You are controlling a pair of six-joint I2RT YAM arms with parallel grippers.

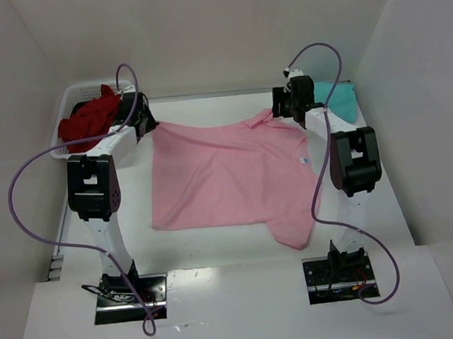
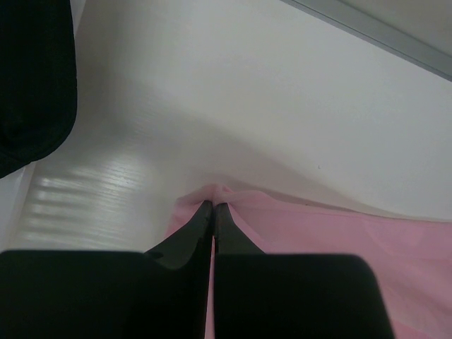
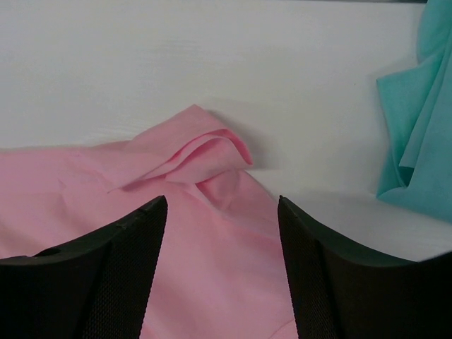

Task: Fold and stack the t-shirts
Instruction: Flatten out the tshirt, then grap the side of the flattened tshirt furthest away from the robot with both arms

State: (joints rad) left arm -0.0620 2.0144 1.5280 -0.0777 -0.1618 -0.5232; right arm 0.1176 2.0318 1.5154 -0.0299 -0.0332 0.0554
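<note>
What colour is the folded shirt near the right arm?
The t-shirt is teal, clearest in the right wrist view.

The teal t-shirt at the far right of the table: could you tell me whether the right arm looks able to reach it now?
Probably yes. The right arm has its jaws open and empty over the pink t-shirt, and the teal t-shirt lies just beside them on the table, nothing between.

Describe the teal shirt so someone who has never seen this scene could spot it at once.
On the white table, look to the far right corner, beyond the right gripper. The teal shirt lies folded there, the only blue-green cloth; the pink shirt is spread mid-table and the dark red shirt sits in the basket far left.
</note>
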